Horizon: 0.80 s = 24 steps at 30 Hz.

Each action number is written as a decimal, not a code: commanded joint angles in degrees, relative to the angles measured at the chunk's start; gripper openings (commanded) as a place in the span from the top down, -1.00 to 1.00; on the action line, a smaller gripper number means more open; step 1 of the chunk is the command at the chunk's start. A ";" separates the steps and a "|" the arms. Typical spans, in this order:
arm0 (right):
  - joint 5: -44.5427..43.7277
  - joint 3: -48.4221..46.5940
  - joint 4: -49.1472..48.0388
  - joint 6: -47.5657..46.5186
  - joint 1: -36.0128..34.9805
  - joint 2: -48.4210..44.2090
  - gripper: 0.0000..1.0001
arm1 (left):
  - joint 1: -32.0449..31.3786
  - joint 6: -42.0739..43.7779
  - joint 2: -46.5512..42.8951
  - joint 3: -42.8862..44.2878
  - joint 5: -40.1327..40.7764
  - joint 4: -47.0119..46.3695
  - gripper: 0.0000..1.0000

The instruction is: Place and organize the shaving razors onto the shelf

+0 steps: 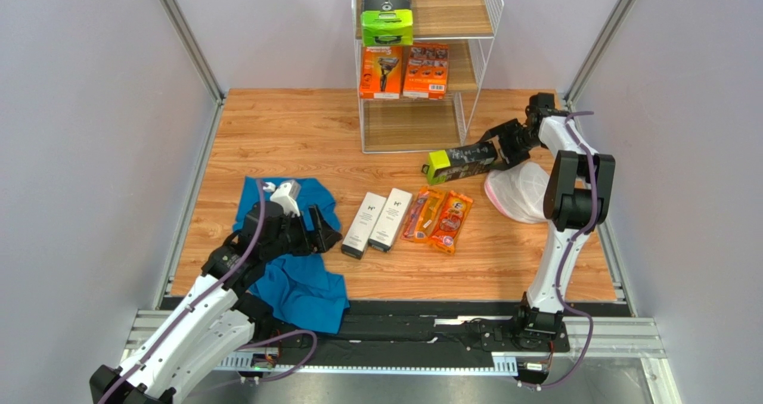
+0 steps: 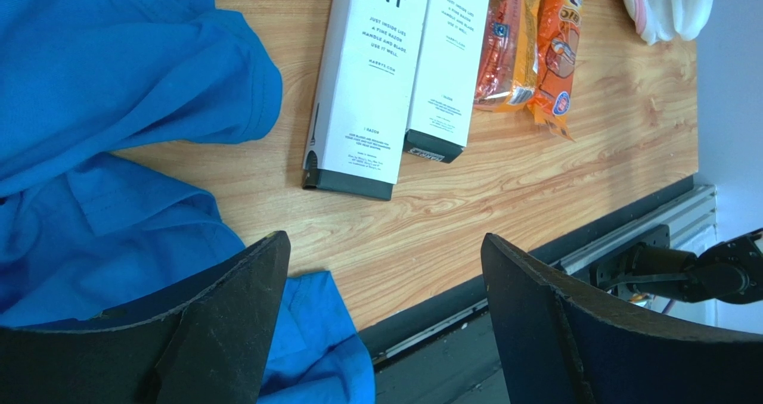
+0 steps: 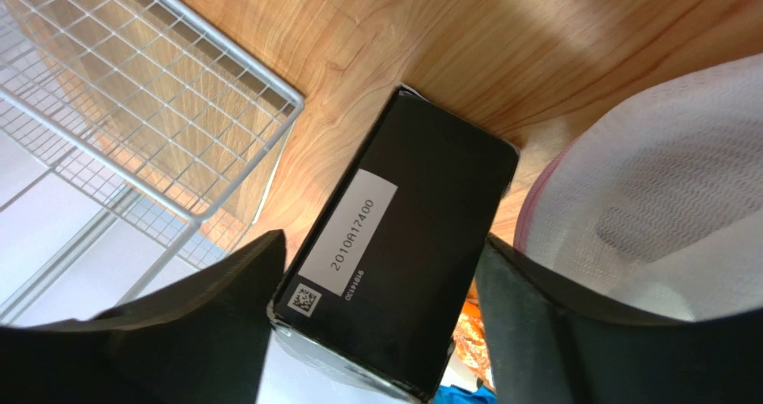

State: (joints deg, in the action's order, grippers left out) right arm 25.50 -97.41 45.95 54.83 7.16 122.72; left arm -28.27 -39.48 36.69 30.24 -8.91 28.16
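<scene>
My right gripper (image 1: 498,154) is shut on a black razor box with a lime-green end (image 1: 458,160) and holds it above the table, in front of the white wire shelf (image 1: 482,51). In the right wrist view the box (image 3: 403,234) sits between my fingers. On the shelf stand a second black and green box (image 1: 386,11) on the top tier and two orange boxes (image 1: 405,71) on the middle tier. Two white boxes (image 1: 377,222) and two orange blister packs (image 1: 439,217) lie on the table. My left gripper (image 1: 324,231) is open and empty, left of the white boxes (image 2: 394,73).
A blue cloth (image 1: 295,270) lies under my left arm at the near left. A white mesh item with a pink rim (image 1: 519,194) lies beside the right arm. The shelf's bottom tier (image 1: 410,127) holds nothing. Grey walls close both sides.
</scene>
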 commanded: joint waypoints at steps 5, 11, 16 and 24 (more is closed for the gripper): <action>5.79 2.04 -4.56 -0.86 -0.30 0.60 0.20 | -0.03 0.73 -1.88 -0.53 0.56 0.31 -0.74; 6.84 7.92 -5.52 -3.93 -0.13 -3.09 0.58 | -0.03 0.37 -2.76 -0.97 0.47 0.58 -0.74; 8.07 13.64 -7.02 -6.31 0.14 -10.02 0.68 | -0.03 0.29 -3.46 -0.71 -0.32 0.58 -0.74; 11.76 17.60 -10.97 -12.80 0.14 -22.42 0.77 | -0.03 -4.55 -2.77 1.22 -5.24 -4.16 -0.76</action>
State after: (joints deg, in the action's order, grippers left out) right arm 33.04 -78.91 38.33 47.27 7.31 108.51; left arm -28.27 -41.01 33.65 29.28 -10.33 28.36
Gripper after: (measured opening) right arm 0.565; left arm 0.879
